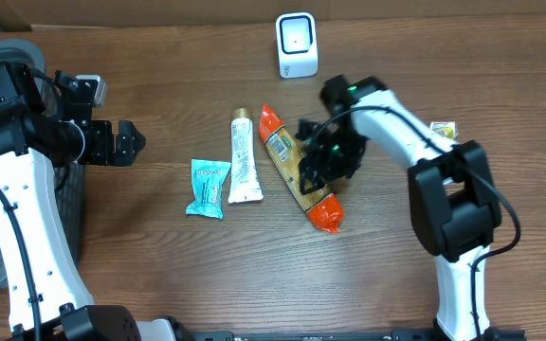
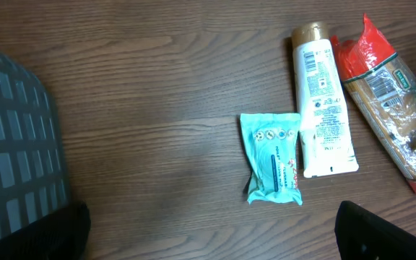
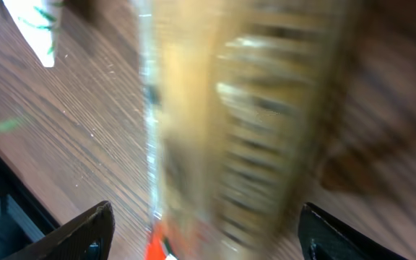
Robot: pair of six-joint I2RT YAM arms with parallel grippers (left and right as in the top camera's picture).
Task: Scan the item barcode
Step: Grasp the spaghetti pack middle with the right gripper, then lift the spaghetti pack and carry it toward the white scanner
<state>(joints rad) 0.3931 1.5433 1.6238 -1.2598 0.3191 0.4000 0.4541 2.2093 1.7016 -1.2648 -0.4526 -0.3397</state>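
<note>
Right wrist: blurry snack pkg (image 3: 251, 130) sits btwn tips of right pincer (image 3: 204, 220), seemingly being grasped.

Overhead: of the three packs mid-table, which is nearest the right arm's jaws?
The long clear snack pack with orange ends, rightmost of the row; the jaws hang right over it. The white tube and teal packet lie further left.

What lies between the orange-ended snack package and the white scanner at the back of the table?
Nothing visible: only bare table separates the snack package from the scanner. The white tube lies beside that path.
</note>
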